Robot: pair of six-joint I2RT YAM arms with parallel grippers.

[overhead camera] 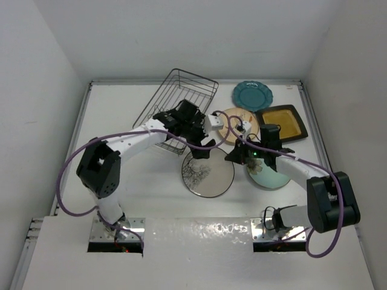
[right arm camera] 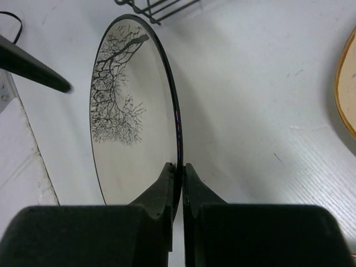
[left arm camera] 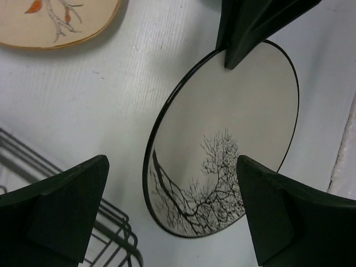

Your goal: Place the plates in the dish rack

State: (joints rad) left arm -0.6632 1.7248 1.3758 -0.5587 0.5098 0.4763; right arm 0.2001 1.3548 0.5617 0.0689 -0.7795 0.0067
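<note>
The grey dark-rimmed plate [overhead camera: 207,172] with a black tree print is held up over the table's middle. My right gripper [overhead camera: 234,157] is shut on its right rim, one finger above and one below, as the right wrist view [right arm camera: 182,167] shows against the plate [right arm camera: 128,111]. My left gripper [overhead camera: 199,144] is open and empty, hovering over the plate's far left edge [left arm camera: 222,128] beside the dish rack [overhead camera: 178,106]. The teal plate [overhead camera: 253,93], cream floral plate [overhead camera: 239,124] and square amber plate [overhead camera: 281,122] lie at the back right. The pale aqua plate [overhead camera: 269,176] lies under my right arm.
The wire rack is empty and stands angled at the back centre; its near corner shows in the left wrist view [left arm camera: 111,222]. White walls close in the table on three sides. Purple cables loop off both arms.
</note>
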